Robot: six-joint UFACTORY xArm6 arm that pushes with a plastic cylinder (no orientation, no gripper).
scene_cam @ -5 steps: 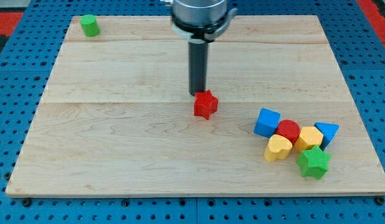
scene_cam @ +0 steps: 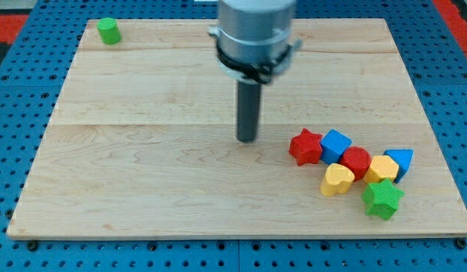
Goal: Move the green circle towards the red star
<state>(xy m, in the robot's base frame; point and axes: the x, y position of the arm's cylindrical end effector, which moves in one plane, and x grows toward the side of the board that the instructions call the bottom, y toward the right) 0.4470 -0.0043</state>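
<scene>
Now our tip (scene_cam: 247, 140) holds nothing, moving mid-frame just left of the red star (scene_cam: 305, 146); the green circle (scene_cam: 107, 31) sits upper left.

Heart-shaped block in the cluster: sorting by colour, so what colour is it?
Yellow. The heart-shaped block shows clearly in the camera view, at the cluster's bottom left.

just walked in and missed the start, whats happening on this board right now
A single robot arm is sliding my tip over a wooden board to push small blocks. It is near the middle, left of the red star and not touching it. The star sits against a cluster of blocks at the view's right. The green circle it should bring over is alone in the top left corner, far away.
</scene>
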